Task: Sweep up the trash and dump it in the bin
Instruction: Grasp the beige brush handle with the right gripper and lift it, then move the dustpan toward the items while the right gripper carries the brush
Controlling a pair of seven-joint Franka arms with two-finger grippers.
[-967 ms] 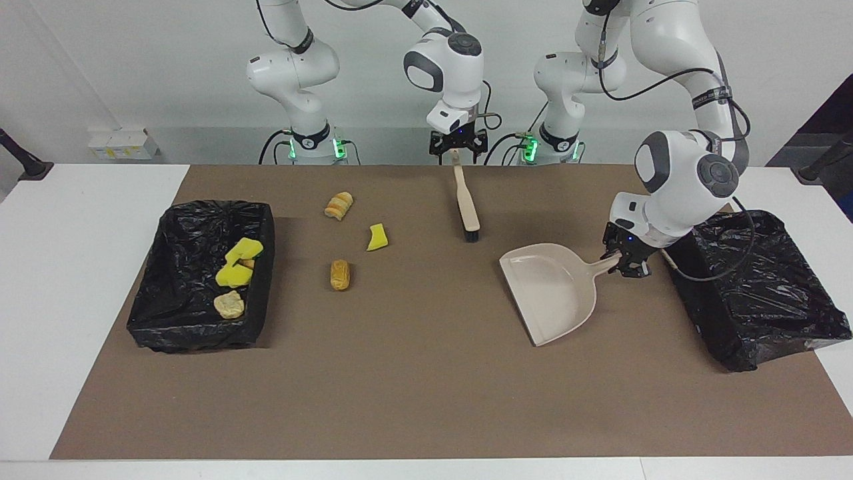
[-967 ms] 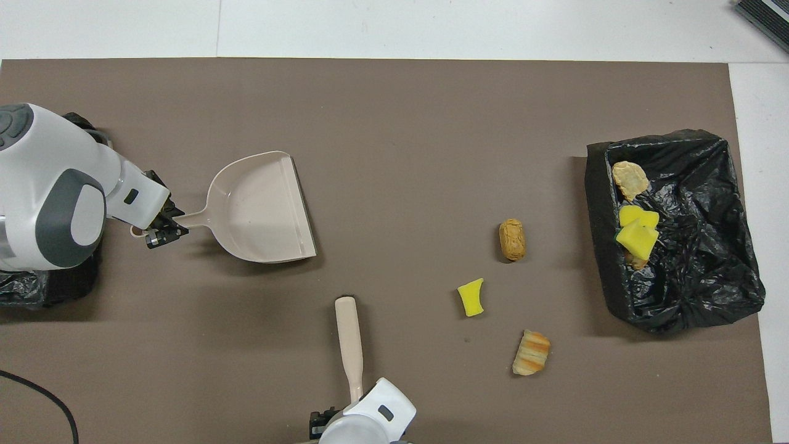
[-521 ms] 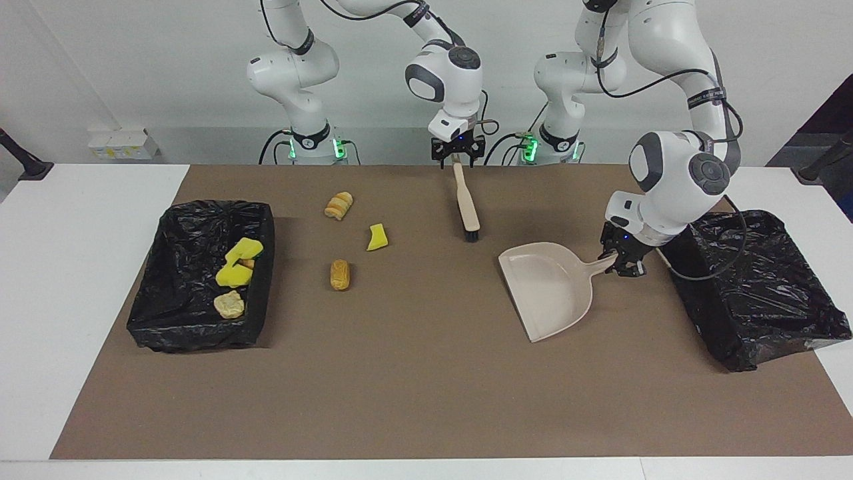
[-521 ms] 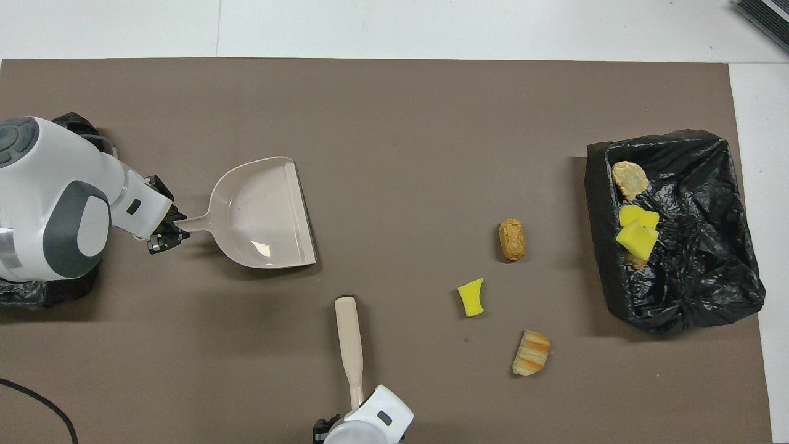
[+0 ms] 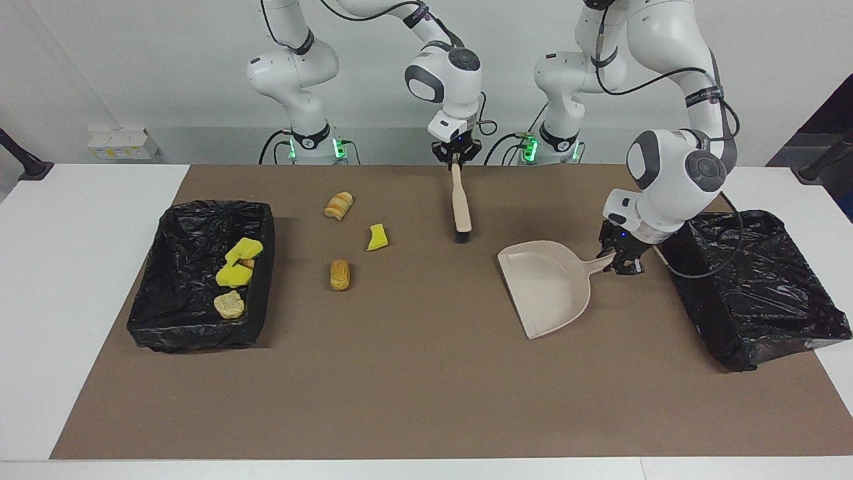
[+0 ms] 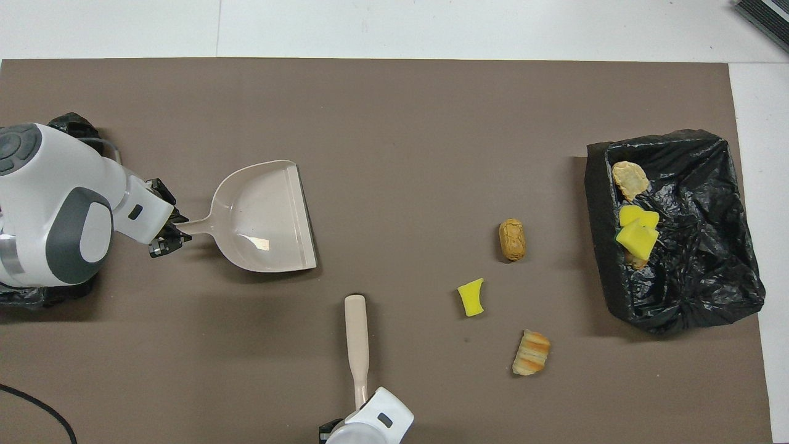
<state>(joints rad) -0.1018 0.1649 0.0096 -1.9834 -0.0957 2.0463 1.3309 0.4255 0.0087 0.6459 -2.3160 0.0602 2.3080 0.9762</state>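
1. The handle of the beige dustpan (image 5: 548, 288) is grasped by the left gripper (image 5: 616, 259), toward the left arm's end of the table. The pan lies on the brown mat (image 5: 426, 400) with its wide mouth pointing toward the right arm's end.
2. A black-lined bin (image 5: 760, 287) is seen just beside the left gripper, at the left arm's end of the mat.
3. The right gripper (image 5: 455, 155) is clenched on the handle end of the beige brush (image 5: 460, 207). The brush reaches away from the robots, with its dark bristle end down at the mat.
4. Three pieces of trash are found on the mat, toward the right arm's end: a striped roll (image 5: 338, 205) nearest the robots, a yellow sponge chunk (image 5: 377, 237), and a tan roll (image 5: 340, 275) farthest from them.
5. The other trash is seen inside a second black-lined bin (image 5: 193, 320) at the right arm's end: yellow sponge pieces (image 5: 234, 273) and a tan crust (image 5: 229, 305).
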